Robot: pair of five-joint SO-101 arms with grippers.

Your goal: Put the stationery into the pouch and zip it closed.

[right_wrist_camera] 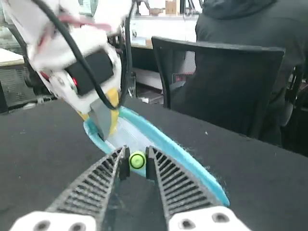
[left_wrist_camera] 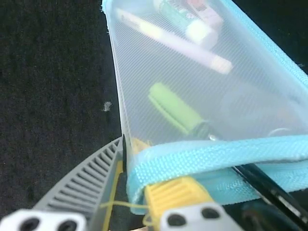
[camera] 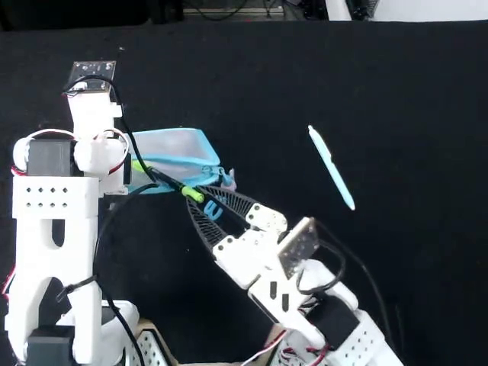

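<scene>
While the pouch [camera: 177, 151] lies on the black table [camera: 396, 84] close before the left arm, its teal-rimmed mouth faces the right arm and stands open.

Left gripper [left_wrist_camera: 129, 153]: jaws pressed together on the pouch, pinching a corner of the mesh wall and the zip band. The grey ribbed finger sits on one side of the fabric and the yellow-padded one on the other.

Right gripper [right_wrist_camera: 136, 161]: jaws drawn in on the green-and-black pen [camera: 171, 183], pinching its green rear end. That end sits squarely between the two ribbed fingertips, with its round face toward the wrist camera. The fingertips are just outside the pouch mouth, not inside it.

Position of the pen: it runs in a straight line from the right gripper's jaws into the pouch. In the left wrist view its black shaft crosses the teal zip band, and its green front part shows through the mesh, inside. The pen is therefore partly in, with the rear part outside and held.

Contents seen through the mesh in the left wrist view: a glue stick [left_wrist_camera: 185, 18] and a white marker [left_wrist_camera: 173, 42], both lying nearer the far end of the pouch than the green tip.

A light blue pen [camera: 332, 168] lies slantwise on the table, well apart from the pouch and from both grippers, on the right arm's side.
</scene>
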